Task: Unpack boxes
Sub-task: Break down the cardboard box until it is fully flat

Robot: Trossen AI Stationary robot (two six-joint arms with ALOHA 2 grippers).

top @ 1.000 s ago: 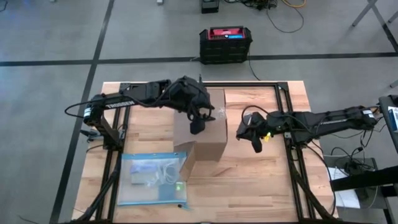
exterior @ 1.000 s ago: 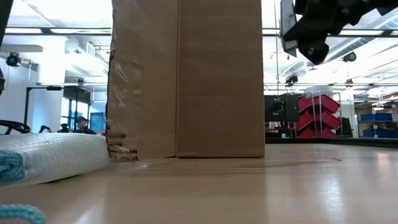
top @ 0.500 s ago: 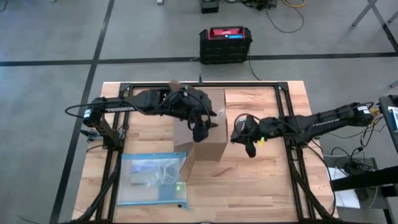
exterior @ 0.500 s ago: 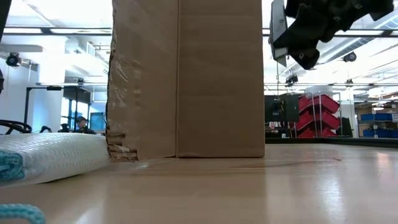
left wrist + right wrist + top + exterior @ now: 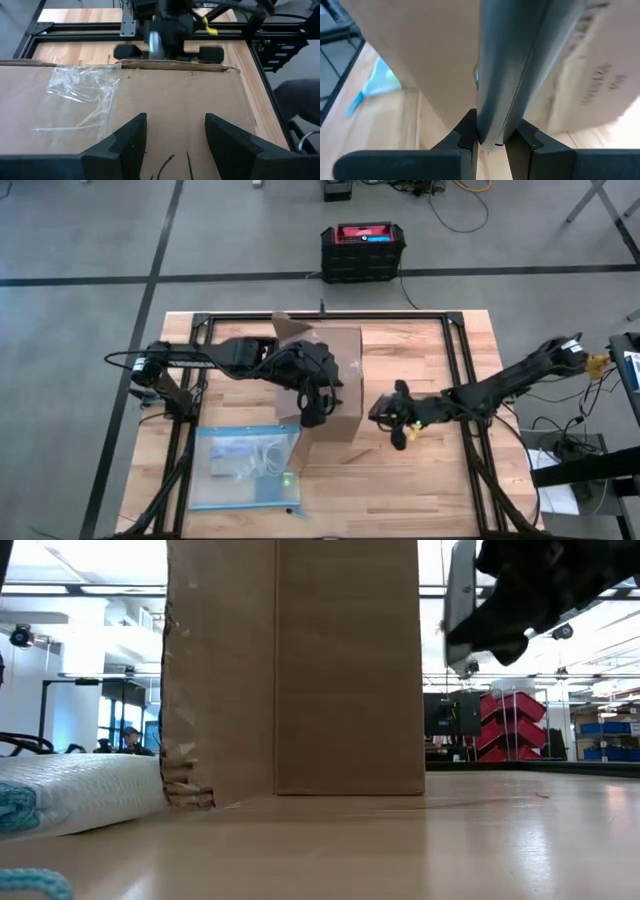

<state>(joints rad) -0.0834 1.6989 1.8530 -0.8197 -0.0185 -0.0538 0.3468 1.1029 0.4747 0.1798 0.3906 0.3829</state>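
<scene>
The brown cardboard box (image 5: 325, 385) stands on the table's middle on its bottom; in the low view it is the tall box (image 5: 300, 670). A loose strip of clear tape (image 5: 85, 92) lies on its top. My left gripper (image 5: 175, 135) is open over the box's top, near its near edge, seen from above as my left gripper (image 5: 313, 412). My right gripper (image 5: 397, 420) hangs just right of the box, shut on a flat grey tool (image 5: 505, 65). In the low view the tool (image 5: 461, 600) is clear of the table. My left gripper stands with its fingers (image 5: 132, 142) spread just over the box's top; I cannot tell whether they touch the cardboard. My right gripper pinches the grey tool's near end (image 5: 491, 131) between its two fingers. The tool stands up crosswise from the fingertips beside the box's right wall, lifted clear of the table.
A clear plastic bag with blue edges (image 5: 245, 465) lies on the table's near left, beside the box. A black crate with a red top (image 5: 362, 248) stands on the floor beyond the far edge. Black frame rails (image 5: 455, 350) run along the tabletop. Bare wood lies at the near right.
My right gripper has sunk and gone toward the near edge beside the box's right wall, rolling as it went. My left gripper has gone across the box's top toward its near edge. The box has shifted a little, and a flap now stands up at its far left.
</scene>
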